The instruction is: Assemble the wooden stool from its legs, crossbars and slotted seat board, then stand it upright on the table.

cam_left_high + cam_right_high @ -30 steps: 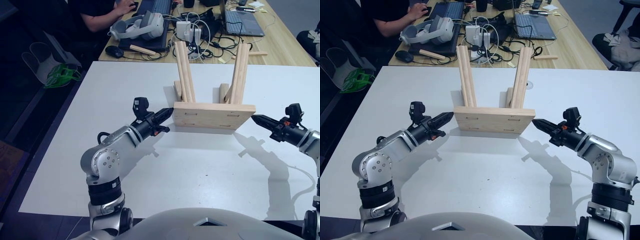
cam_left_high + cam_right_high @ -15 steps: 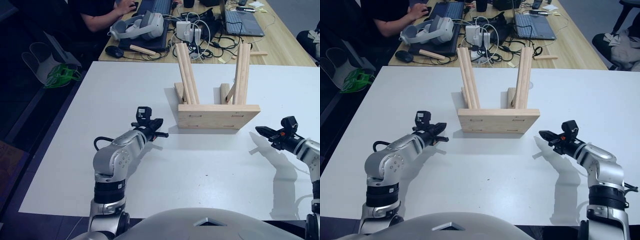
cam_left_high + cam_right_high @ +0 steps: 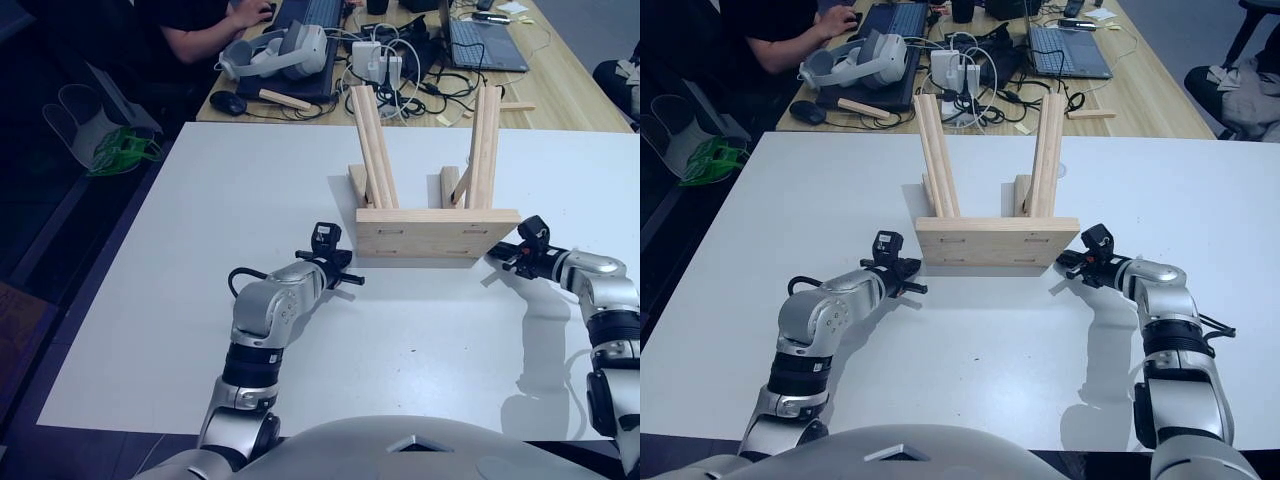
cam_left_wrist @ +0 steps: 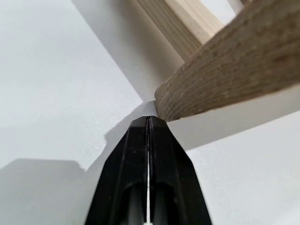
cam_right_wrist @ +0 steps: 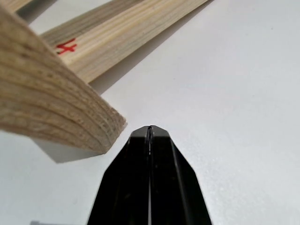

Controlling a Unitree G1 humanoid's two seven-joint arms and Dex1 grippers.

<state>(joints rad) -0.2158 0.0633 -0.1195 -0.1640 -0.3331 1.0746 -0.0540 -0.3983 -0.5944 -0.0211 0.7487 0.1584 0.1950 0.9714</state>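
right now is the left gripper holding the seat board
No, the left gripper is shut on nothing, tip beside the seat board.

The stool is light yellow-brown wood. The edge of its seat has thin darker lines running along it, like stripes. One leg has a small red mark on it. The table is plain white. The left gripper is black, and the right gripper is black too. The left arm and the right arm are silver-grey with black parts. The desk behind is a warmer brown wood. On it lie a white and grey headset and a black mouse. A bright green thing sits off the table's left side.
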